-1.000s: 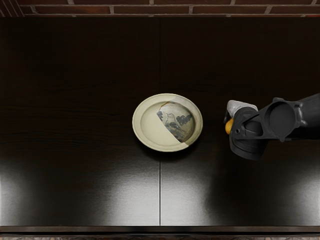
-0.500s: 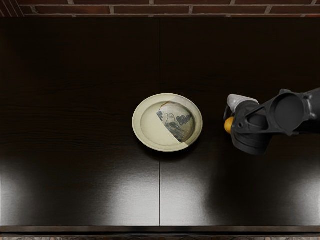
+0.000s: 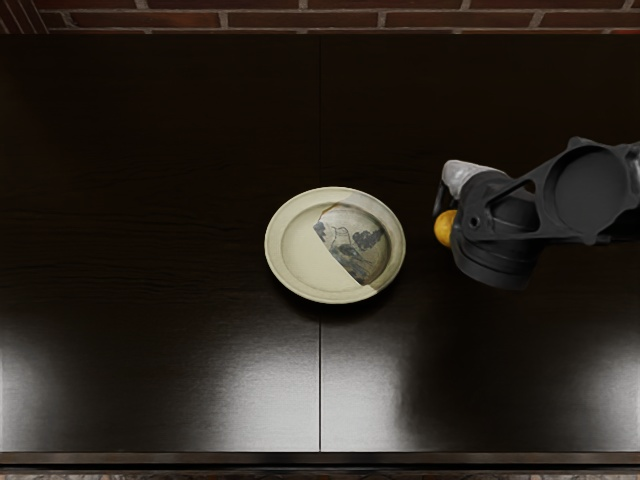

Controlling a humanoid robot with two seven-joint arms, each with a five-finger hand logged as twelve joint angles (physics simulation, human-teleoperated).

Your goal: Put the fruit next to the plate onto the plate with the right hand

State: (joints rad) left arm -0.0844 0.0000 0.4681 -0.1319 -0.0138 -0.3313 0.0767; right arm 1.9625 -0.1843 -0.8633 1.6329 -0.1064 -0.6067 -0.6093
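**Fruit in the right hand, just short of the plate**

The dark wooden table (image 3: 150, 300) carries only one other thing, a cream plate (image 3: 300, 240) with a blue-grey drawing across its right half. It lies flat near the middle, over the thin seam (image 3: 320, 390) that runs from front to back through the tabletop. A brick wall (image 3: 300, 15) closes the far edge. Between the plate's right rim and the fruit there is a narrow strip of bare table, with nothing standing in it.

The right arm (image 3: 590, 195) comes in from the picture's right edge, its round dark joint uppermost. The right hand (image 3: 478, 215) points leftward toward the plate. A pale grey part of it shows at the top left, while the bulky dark wrist covers most of the fingers. The hand is closed over the fruit (image 3: 443, 228), an orange-yellow piece of which only the left side peeks out. The fruit is near the plate's right rim but apart from it, level with the plate's upper half. Whether it touches the table cannot be told.

Wide bare table lies to the left, behind and in front of the plate.
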